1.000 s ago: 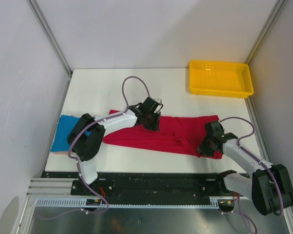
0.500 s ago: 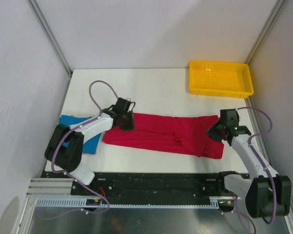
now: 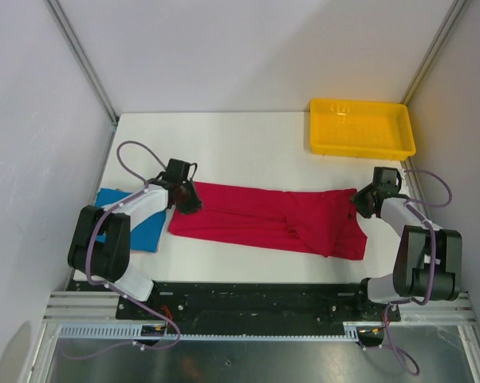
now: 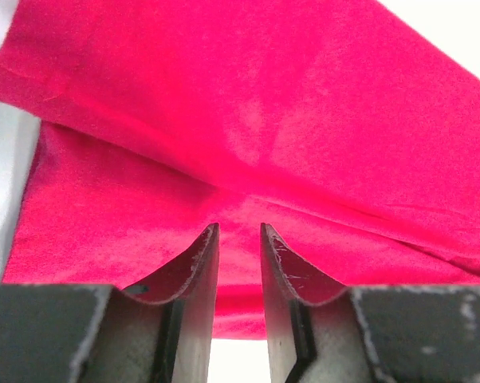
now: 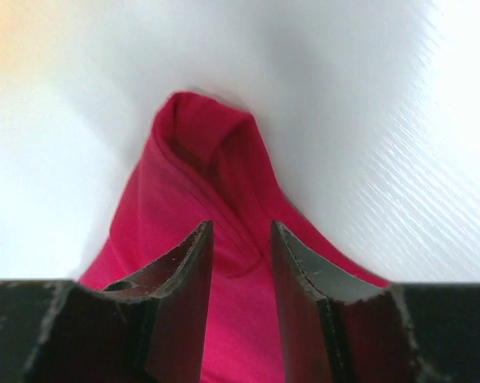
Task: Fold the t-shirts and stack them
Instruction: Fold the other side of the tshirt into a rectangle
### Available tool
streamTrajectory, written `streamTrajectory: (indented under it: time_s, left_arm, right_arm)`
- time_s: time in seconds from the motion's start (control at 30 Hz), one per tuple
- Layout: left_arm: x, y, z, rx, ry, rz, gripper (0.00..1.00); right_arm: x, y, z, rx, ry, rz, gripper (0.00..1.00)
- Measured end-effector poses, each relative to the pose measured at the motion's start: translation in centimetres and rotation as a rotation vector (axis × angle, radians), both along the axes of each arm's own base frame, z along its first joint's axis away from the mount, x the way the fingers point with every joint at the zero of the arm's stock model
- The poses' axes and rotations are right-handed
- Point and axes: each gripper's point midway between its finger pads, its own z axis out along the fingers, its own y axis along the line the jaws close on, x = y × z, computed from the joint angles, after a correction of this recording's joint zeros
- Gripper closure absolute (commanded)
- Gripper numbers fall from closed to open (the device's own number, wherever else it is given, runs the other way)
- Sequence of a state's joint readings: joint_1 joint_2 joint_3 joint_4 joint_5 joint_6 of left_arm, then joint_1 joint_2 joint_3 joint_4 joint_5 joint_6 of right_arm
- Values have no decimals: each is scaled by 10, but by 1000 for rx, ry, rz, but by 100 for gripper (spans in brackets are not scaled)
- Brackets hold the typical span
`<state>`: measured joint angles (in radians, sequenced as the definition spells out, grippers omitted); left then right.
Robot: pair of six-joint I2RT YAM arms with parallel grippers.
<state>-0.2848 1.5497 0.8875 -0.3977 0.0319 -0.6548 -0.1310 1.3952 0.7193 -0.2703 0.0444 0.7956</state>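
The crimson red t-shirt (image 3: pixel 264 217) lies stretched in a long band across the table's middle. The blue t-shirt (image 3: pixel 148 227), a folded rectangle, lies at the left edge, partly under my left arm. My left gripper (image 3: pixel 190 203) is low at the red shirt's left end, and its jaws stand a narrow gap apart with nothing between them. In the left wrist view the red shirt (image 4: pixel 248 128) spreads ahead of the left gripper (image 4: pixel 239 228). My right gripper (image 3: pixel 361 199) is at the shirt's far right corner, jaws narrowly apart over a raised fold of the red shirt (image 5: pixel 204 136) ahead of the right gripper (image 5: pixel 240 226).
A yellow plastic tray (image 3: pixel 316 128) stands at the back right. White side walls close in the table on the left and right. A black rail runs along the near edge.
Both grippers slid outward along the red shirt, the left from its middle to its left end, the right from the near right corner to the far right corner. The shirt lies much as before.
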Motion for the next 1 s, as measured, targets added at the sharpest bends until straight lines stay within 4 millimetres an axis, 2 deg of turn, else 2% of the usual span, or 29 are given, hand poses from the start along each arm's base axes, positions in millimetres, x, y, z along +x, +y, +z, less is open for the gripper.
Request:
streamTrajectory:
  time_s: [0.2, 0.47, 0.63, 0.83, 1.0]
  left_arm:
    - [-7, 11, -15, 4, 53, 52, 69]
    - [-8, 15, -17, 4, 59, 68, 69]
    - [-9, 17, -21, 4, 70, 79, 70]
    - [-10, 19, -23, 5, 76, 86, 70]
    - [-9, 19, -23, 0, 77, 97, 70]
  right_arm:
    - [22, -5, 1, -17, -64, 8, 59]
    - [41, -5, -8, -8, -101, 38, 60]
    - [45, -1, -16, 12, -97, 53, 62]
    - [48, 1, -14, 17, -108, 60, 74]
    - [48, 3, -12, 32, -112, 63, 93]
